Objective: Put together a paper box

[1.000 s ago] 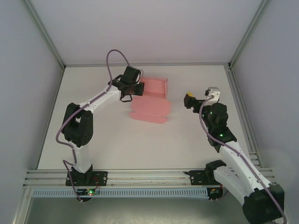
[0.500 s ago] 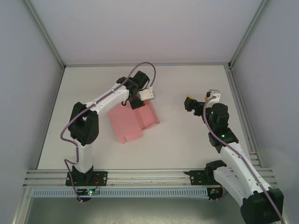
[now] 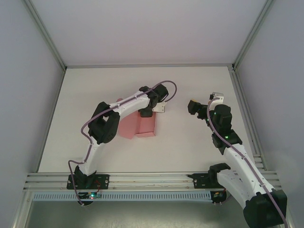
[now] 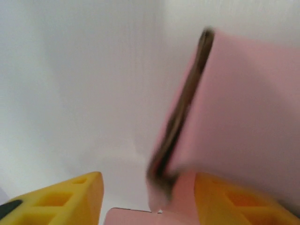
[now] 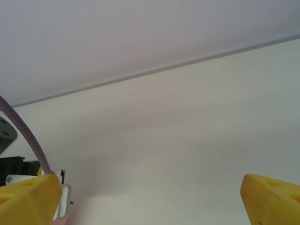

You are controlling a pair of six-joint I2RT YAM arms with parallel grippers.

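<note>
The pink paper box [image 3: 138, 125] lies partly folded on the white table [image 3: 190, 142], just left of centre. My left gripper [image 3: 147, 113] sits at the box's far edge, its arm stretched across it. In the left wrist view the yellow fingers [image 4: 61, 201] stand apart, and a blurred pink panel [image 4: 243, 117] rises edge-on against the right finger, with a gap to the left one. To the right, my right gripper [image 3: 194, 105] hovers open, apart from the box. Its yellow fingertips [image 5: 28, 197] are spread wide over bare table.
Aluminium frame posts and grey walls close in the table on the left, right and back. A rail [image 3: 152, 178] runs along the near edge by the arm bases. The left arm's wrist and purple cable [image 5: 23, 136] show at the lower left of the right wrist view.
The left arm swung right and nearer, bringing the pink box from the back centre toward the table's middle and turning it. Its jaws, shut before, now stand apart. The right arm barely moved.
</note>
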